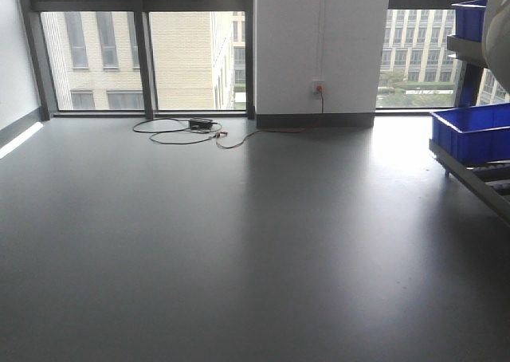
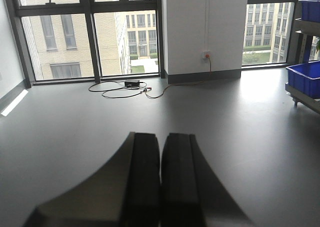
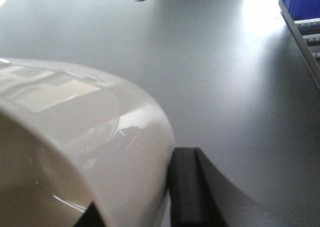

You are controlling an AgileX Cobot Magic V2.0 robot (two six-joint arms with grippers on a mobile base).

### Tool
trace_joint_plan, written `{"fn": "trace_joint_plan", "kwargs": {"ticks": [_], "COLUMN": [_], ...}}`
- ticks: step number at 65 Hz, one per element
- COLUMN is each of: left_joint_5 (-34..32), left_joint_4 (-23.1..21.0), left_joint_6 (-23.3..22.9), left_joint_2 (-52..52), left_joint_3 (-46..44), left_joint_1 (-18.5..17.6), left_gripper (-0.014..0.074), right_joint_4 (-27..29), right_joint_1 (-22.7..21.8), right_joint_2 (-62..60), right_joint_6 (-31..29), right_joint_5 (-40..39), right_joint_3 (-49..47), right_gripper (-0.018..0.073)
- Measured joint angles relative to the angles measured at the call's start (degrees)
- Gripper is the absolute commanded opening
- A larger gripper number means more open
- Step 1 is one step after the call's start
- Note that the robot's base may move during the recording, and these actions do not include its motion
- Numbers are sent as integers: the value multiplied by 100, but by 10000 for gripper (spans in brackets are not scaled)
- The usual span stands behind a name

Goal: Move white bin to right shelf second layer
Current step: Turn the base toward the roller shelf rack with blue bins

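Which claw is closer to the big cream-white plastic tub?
Right. The right claw pinches the cream-white plastic tub by its wall, one finger on either side. The left claw is shut on nothing above grey floor, with no tub in its view.

Ahead the grey floor lies open and wide, with only a loop of cable on it near the white pillar at the window wall, while at the right a blue crate sits on the roller rails, which show bare on its near side.
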Motion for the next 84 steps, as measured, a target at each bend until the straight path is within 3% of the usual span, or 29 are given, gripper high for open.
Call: {"fn": "trace_joint_plan", "kwargs": {"ticks": [84], "left_joint_5": [0], "left_joint_4": [0], "left_joint_6": [0], "left_joint_2": [0], "left_joint_3": [0], "left_joint_1": [0], "left_gripper": [85], "right_joint_4": [0], "right_joint_1": [0], "right_joint_2": [0], "right_joint_6": [0], "right_joint_5": [0], "right_joint_3": [0], "right_gripper": [57]}}
